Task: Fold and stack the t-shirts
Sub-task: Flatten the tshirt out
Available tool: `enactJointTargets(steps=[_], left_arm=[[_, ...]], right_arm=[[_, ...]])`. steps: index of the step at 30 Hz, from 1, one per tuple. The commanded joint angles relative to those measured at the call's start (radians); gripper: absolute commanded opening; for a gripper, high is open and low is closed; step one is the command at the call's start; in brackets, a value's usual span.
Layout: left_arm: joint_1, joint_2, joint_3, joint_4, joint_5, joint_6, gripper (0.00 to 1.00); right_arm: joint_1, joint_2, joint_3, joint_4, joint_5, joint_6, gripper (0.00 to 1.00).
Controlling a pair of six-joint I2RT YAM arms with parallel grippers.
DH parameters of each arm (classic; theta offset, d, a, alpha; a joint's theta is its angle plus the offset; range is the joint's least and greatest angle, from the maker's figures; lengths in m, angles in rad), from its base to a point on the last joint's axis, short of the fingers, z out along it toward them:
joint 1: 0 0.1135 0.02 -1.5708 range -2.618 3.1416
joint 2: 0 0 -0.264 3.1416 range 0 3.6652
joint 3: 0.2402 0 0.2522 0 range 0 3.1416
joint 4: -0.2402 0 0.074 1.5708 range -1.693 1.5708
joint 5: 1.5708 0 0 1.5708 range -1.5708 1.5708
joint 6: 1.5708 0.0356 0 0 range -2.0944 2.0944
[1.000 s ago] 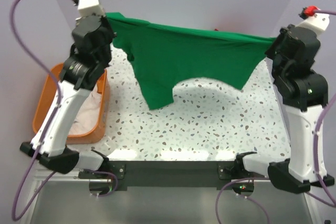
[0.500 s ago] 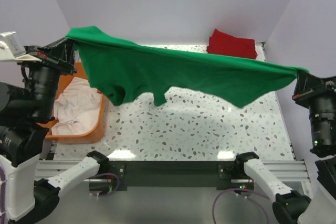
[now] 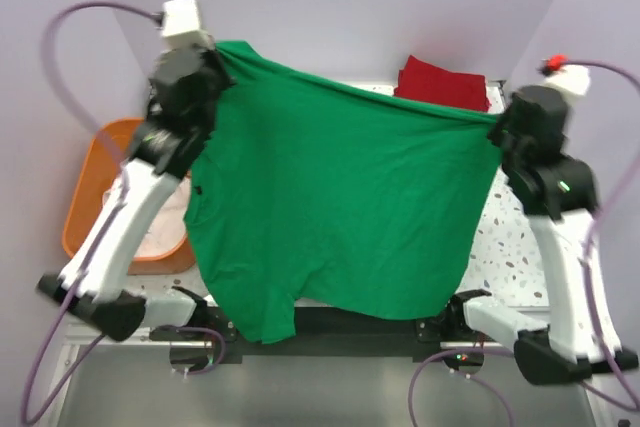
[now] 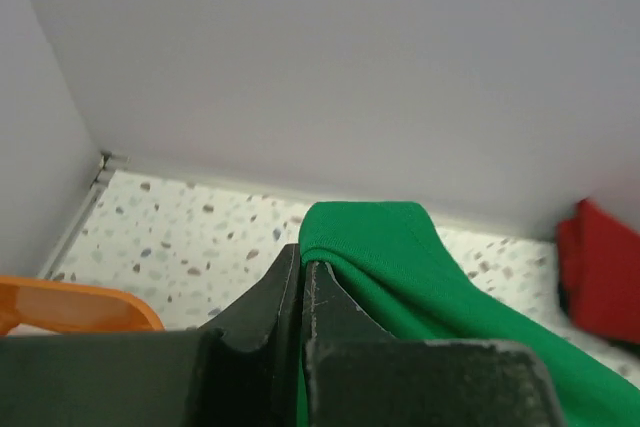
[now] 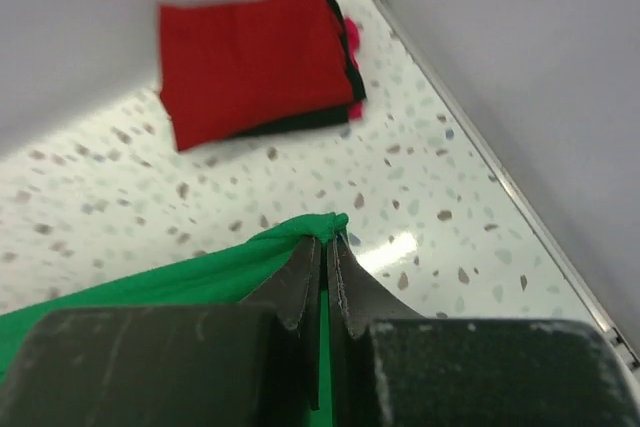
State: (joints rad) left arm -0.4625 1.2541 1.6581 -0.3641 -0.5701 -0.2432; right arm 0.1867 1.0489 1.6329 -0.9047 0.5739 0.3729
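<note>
The bright green cotton t-shirt (image 3: pixel 340 197) is hanging spread wide in the air between the two arms. It is covering most of the speckled tabletop (image 3: pixel 512 247), so whatever is lying under it cannot be made out. In the top view its lower hem is overlapping the dark rail at the tabletop's near edge.

Left of the green t-shirt, the orange plastic basket (image 3: pixel 85 182) is showing only in part, crossed by the left arm, with a pale off-white t-shirt (image 3: pixel 165 227) bunched inside. Beyond the green t-shirt's upper right corner, a folded red t-shirt (image 3: pixel 445 82) is lying on a folded black t-shirt (image 5: pixel 300 125), of which only a thin edge is peeking out.

The left fingers (image 4: pixel 275 292) are pressing fully together on the green t-shirt's upper left corner, with a fold of cloth bulging just past the tips. The right fingers (image 5: pixel 352 287) are clamping tight on the upper right corner, pinching a small peak of fabric.

Right of the green t-shirt, a strip of bare tabletop is showing along the side wall. The wall is standing close beside the right arm, and the back wall is rising just behind the red t-shirt.
</note>
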Motion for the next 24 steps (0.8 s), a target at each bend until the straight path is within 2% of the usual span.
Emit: enactJointTargets(steps=[1,5,6,7,8,9,10,11,12,14,16,17,19,23,24], left_arm=[[0.065,0.201,-0.073,0.109,-0.044,0.018,0.0],[0.125,0.425,-0.103,0.195,0.054,0.002,0.0],[0.133,0.526,-0.09,0.201,0.085,0.002,0.18],[0.137,0.575,-0.071,0.195,0.116,0.002,0.29],[0.14,0.625,-0.025,0.189,0.125,0.002,0.43],[0.14,0.715,0.006,0.162,0.13,-0.002,0.8],[0.142,0.752,0.044,0.131,0.13,-0.013,0.94],[0.142,0.783,0.113,0.099,0.13,-0.024,1.0],[0.142,0.815,0.13,0.067,0.131,-0.034,1.0],[0.142,0.809,0.123,0.086,0.148,-0.039,1.0],[0.142,0.759,0.079,0.12,0.174,-0.053,1.0],[0.142,0.721,0.027,0.148,0.18,-0.065,1.0],[0.142,0.68,-0.047,0.157,0.2,-0.079,1.0],[0.14,0.585,-0.183,0.166,0.242,-0.126,1.0],[0.14,0.552,-0.211,0.169,0.293,-0.134,1.0]], right_arm=[[-0.05,0.117,-0.142,0.13,0.046,-0.003,0.0],[-0.148,0.3,-0.271,0.3,-0.123,0.02,0.01],[-0.162,0.337,-0.297,0.322,-0.149,0.02,0.04],[-0.176,0.38,-0.306,0.345,-0.175,0.017,0.1],[-0.181,0.458,-0.304,0.378,-0.181,0.017,0.22],[-0.184,0.506,-0.294,0.391,-0.192,0.011,0.37],[-0.184,0.546,-0.272,0.374,-0.2,0.006,0.52],[-0.184,0.583,-0.205,0.35,-0.194,0.008,0.71],[-0.184,0.643,-0.176,0.331,-0.189,0.003,0.78],[-0.184,0.663,-0.125,0.284,-0.175,-0.003,0.82],[-0.185,0.619,-0.143,0.291,-0.18,-0.003,0.85],[-0.185,0.596,-0.186,0.312,-0.19,0.003,0.93],[-0.185,0.522,-0.237,0.335,-0.215,0.006,0.99],[-0.185,0.427,-0.379,0.331,-0.313,0.018,0.99],[-0.181,0.41,-0.402,0.331,-0.327,0.018,0.99]])
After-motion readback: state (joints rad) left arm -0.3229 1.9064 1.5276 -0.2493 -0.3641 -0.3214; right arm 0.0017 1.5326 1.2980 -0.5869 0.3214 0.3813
